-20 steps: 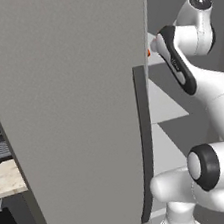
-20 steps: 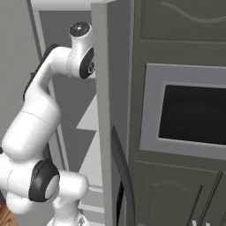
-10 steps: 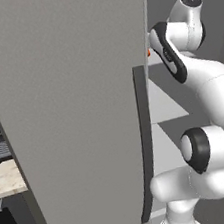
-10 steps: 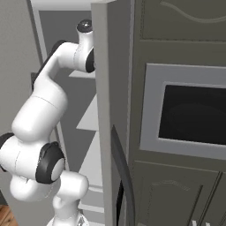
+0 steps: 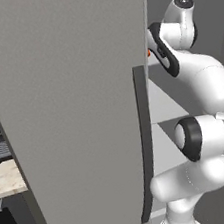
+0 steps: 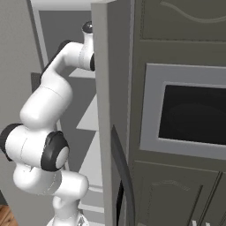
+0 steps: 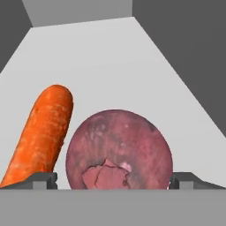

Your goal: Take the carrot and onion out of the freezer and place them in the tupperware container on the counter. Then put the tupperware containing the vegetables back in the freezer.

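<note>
Matte grey freezer (image 5: 74, 114) door dominates my left base view, swung open toward the camera with its long dark handle (image 5: 144, 145) running down the door's right edge. At 3 o'clock of the handle I see the white arm (image 5: 201, 86) reaching up and into the freezer interior, pale shelves behind it. A small orange speck, the carrot (image 5: 148, 53), shows just past the door edge at about 1 o'clock of the handle's top. At 9 o'clock, low in the picture, a strip of the beige speckled table (image 5: 6, 178) is visible.

Right base view: the arm rises from 7 o'clock and bends into the freezer at 11 o'clock, its end hidden behind the edge of the open door. A dark wall oven (image 6: 192, 114) sits at 3 o'clock in dark cabinetry.

Hand view: the tool (image 7: 114, 180) is spread as wide as it goes, one dark fingertip at 8 o'clock, the other at 4 o'clock, and it grips nothing. The onion (image 7: 119, 152), dark red-purple with a torn patch of skin low on its face, lies on the pale shelf (image 7: 101, 57) directly between the fingertips. I cannot tell whether either tip touches it. The carrot lies just beside the onion at its 9 o'clock, its rounded end pointing toward 12 o'clock, with the left fingertip in front of its lower end.
</note>
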